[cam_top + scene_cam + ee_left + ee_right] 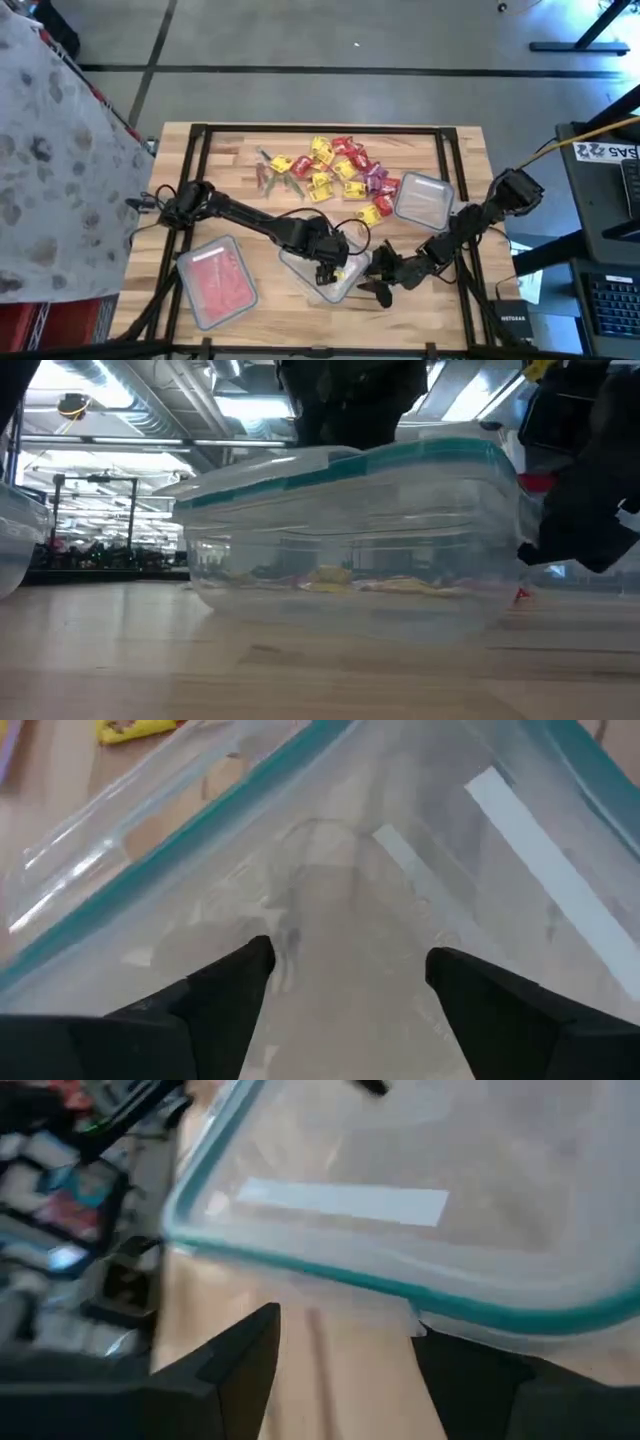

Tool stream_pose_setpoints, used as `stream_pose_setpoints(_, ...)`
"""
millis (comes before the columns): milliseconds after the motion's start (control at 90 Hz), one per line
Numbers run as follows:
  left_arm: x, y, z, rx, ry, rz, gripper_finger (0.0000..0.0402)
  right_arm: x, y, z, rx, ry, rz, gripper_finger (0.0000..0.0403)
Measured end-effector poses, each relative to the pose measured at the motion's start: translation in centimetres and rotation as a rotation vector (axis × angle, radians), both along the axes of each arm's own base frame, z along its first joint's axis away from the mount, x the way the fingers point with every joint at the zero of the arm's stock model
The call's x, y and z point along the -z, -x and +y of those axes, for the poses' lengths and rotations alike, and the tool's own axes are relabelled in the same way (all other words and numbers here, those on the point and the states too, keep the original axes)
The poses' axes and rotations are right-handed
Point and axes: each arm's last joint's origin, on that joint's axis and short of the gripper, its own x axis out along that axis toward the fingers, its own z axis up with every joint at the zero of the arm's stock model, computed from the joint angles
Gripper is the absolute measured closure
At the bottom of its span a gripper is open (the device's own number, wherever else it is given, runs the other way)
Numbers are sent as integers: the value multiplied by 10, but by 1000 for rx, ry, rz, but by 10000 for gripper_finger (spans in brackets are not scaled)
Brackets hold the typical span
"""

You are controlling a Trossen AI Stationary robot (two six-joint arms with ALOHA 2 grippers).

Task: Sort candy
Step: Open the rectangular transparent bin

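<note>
The candy (335, 165) lies in a loose pile of red, yellow and purple pieces at the table's far middle. A clear container (318, 275) with a teal-rimmed lid (350, 460) stands near the front middle, with yellow pieces (330, 575) on the table behind it. My left gripper (350, 970) is open just above the lid. My right gripper (345, 1350) is open at the container's right side, level with the table and close to the teal rim (400, 1285). My left gripper comes down on the lid's clear top (340, 920) from above, fingers spread; I cannot tell whether they touch it. My right gripper has one finger (470, 1370) right under the teal rim's corner; whether it touches the rim cannot be told.
A clear container (215, 282) that looks reddish from above stands at the near left. Another clear container (425, 198) stands at the right, beside the pile. A black frame (200, 135) borders the work area, and cables run along the table's edges.
</note>
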Motion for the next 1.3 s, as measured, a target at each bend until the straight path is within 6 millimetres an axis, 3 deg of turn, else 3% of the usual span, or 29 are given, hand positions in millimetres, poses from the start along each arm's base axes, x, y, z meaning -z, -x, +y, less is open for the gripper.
stream_pose_setpoints(222,-1,-1,-10,29,23,-30,128,-16,6,21,-142,-192,-41,194)
stream_pose_setpoints(533,-2,-2,-11,58,27,-33,128,-28,11,33,-178,-205,19,194)
stream_pose_setpoints(656,-16,1,-11,49,-2,-67,128,-53,11,32,-173,-223,-24,194)
stream_pose_setpoints(800,-50,6,-7,34,-43,-139,128,-75,20,20,-86,-141,-28,194)
stream_pose_setpoints(900,-73,7,-5,7,-75,-202,128,-86,26,7,105,-76,-19,194)
stream_pose_setpoints(1044,-113,14,-7,-40,-69,-313,128,-80,24,-18,317,-82,88,194)
stream_pose_setpoints(1300,-131,47,-38,-46,-76,-208,128,-55,6,-60,563,-111,302,194)
